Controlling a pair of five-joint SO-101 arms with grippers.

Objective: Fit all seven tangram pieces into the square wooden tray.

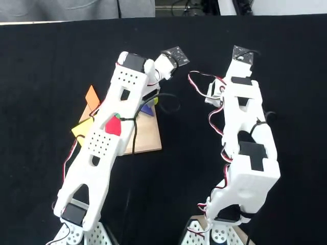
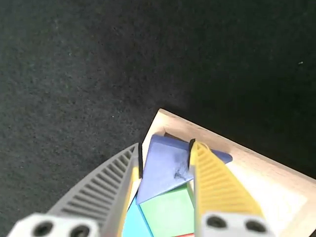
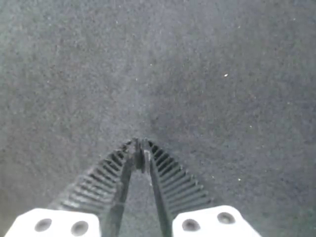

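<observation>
In the left wrist view my left gripper is over a corner of the square wooden tray. It is part open around a blue triangle, with the grey and yellow fingers against its edges. A green piece and a cyan piece lie in the tray beside it. From above, an orange piece and a yellow piece lie by the tray's left side. A red piece peeks past the left arm. My right gripper is shut, empty, over bare black cloth.
The left arm covers much of the tray in the high view. The right arm stands apart on the right side of the black cloth, with cables looping beside it. Open cloth lies between the arms.
</observation>
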